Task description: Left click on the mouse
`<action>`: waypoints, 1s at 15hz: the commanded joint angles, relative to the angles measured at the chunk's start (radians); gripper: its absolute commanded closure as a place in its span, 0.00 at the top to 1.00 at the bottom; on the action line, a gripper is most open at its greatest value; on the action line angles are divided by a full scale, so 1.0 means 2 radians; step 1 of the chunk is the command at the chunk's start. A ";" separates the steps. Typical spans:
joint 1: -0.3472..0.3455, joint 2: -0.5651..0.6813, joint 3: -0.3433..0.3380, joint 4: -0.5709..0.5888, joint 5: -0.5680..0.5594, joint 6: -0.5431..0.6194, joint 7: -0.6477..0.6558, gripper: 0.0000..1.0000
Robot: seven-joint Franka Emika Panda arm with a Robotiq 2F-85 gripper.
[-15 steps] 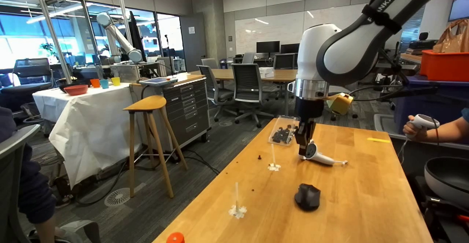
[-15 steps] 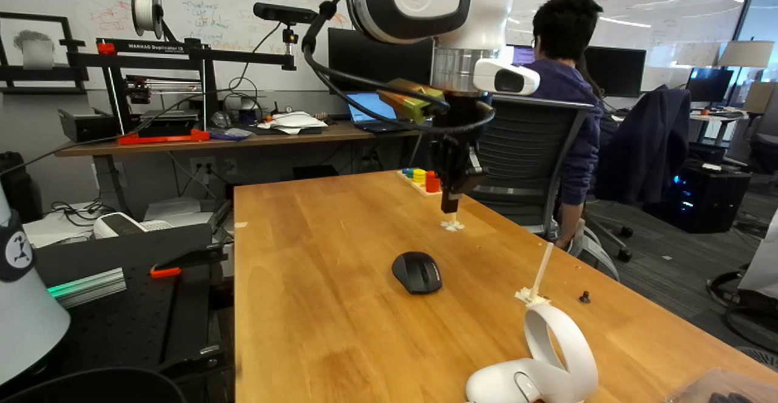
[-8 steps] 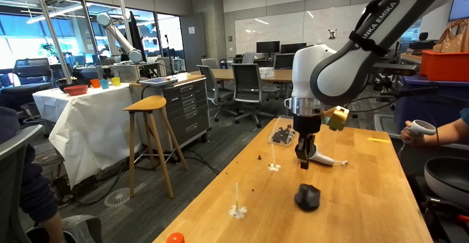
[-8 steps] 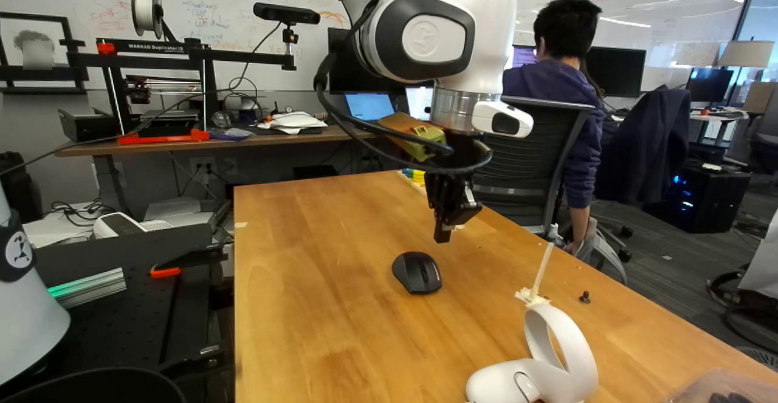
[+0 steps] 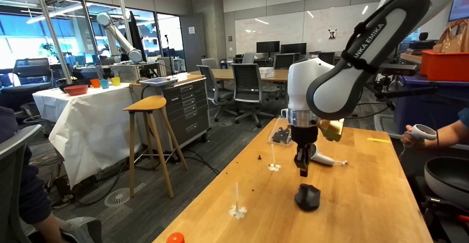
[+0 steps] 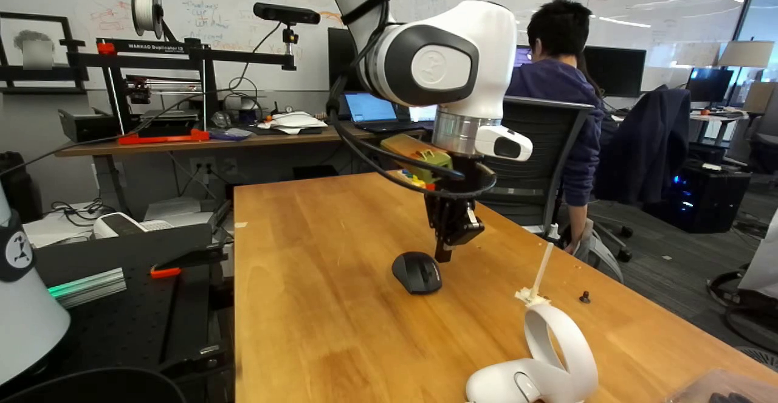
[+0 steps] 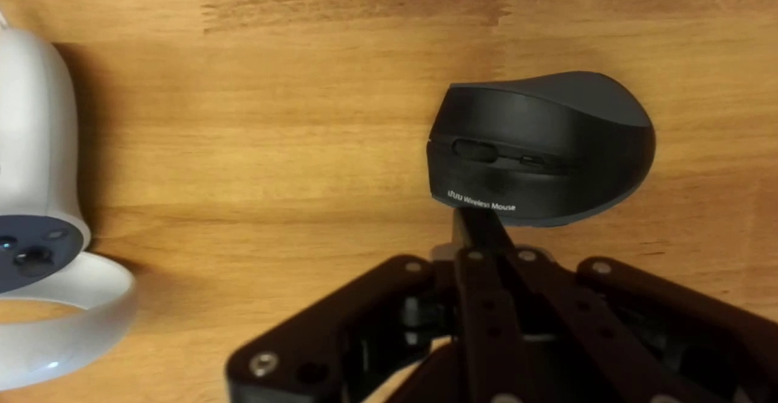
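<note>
The black mouse (image 5: 307, 198) lies on the wooden table in both exterior views (image 6: 417, 273). In the wrist view the mouse (image 7: 541, 148) shows its wheel and the words "Wireless Mouse" along its near edge. My gripper (image 7: 477, 217) is shut, its fingertips together with nothing between them. In the wrist view the tips overlap the mouse's lower edge, close to its wheel end. In the exterior views the gripper (image 5: 303, 174) points down, and the tips (image 6: 444, 258) appear beside and slightly above the mouse. They do not touch it.
A white controller (image 6: 516, 378) with a ring lies on the table; it also shows in the wrist view (image 7: 36, 135). Two thin upright sticks (image 5: 237, 195) are taped down. A clear box (image 5: 282, 135) holds dark bits. A small dark screw (image 6: 585, 297) lies near the edge.
The arm has come down over the last second. The gripper tips have moved lower and closer to the mouse. The mouse has not moved, and the gripper stays shut.
</note>
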 commanded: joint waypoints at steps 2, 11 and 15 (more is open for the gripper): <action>0.001 0.020 0.003 0.017 -0.016 0.007 0.013 0.01; 0.002 0.035 0.004 0.017 -0.015 0.007 0.017 0.01; 0.002 0.033 0.003 0.015 -0.015 0.007 0.019 0.01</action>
